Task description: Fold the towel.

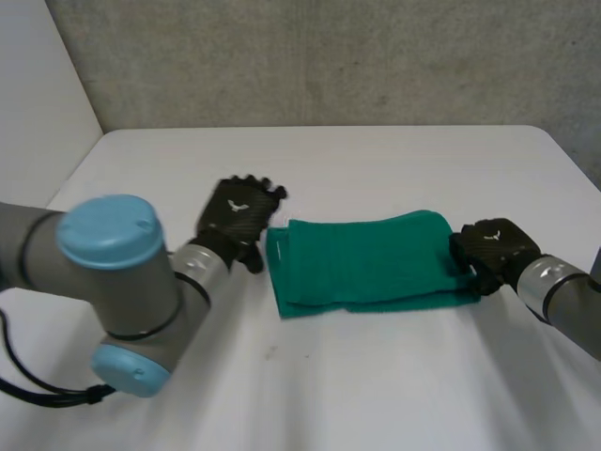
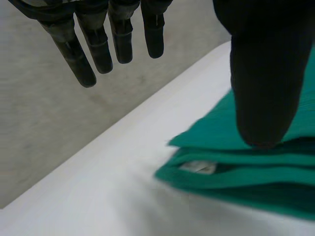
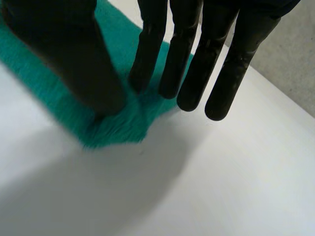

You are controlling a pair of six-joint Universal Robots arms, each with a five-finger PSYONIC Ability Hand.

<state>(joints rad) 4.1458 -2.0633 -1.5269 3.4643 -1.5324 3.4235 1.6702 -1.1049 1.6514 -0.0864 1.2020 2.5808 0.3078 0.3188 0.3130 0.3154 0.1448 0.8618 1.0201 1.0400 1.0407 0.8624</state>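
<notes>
Your towel point(image 1: 366, 263) lies lengthwise between the hands: right hand point(image 1: 493, 247) pinches one end, left hand point(image 1: 239, 214) relaxed beside the other.

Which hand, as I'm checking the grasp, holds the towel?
The right hand: it pinches the towel's corner; the left hand is open beside it.

Green towel point(image 1: 366, 261) — folded into a long strip on the white table point(image 1: 376, 385).
It lies flat near the middle of the table, with its long side going from left to right. The layers sit one on top of the other. At its left end the soft edges are stacked up — a small white tag point(image 2: 199, 167) peeks out between two of them. The right end is a bit bunched.
</notes>
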